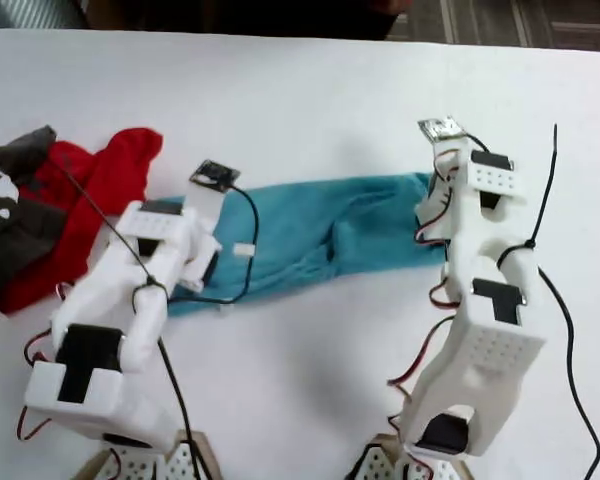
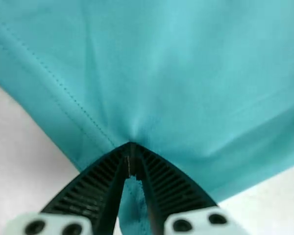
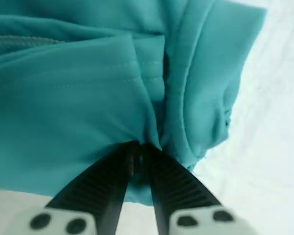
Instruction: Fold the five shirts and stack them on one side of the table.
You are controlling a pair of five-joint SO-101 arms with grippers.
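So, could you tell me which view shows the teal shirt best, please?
The high view: the teal shirt shows stretched out, nearly whole. The left wrist view shows a stitched edge pinched in the left claw; the right wrist view, bunched folds in the right claw.

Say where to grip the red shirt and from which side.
Probably best to pinch the red shirt at its bare end next to the teal shirt, coming in from the teal side. The dark shirt lies over its other end, so a grip there would likely drag both.
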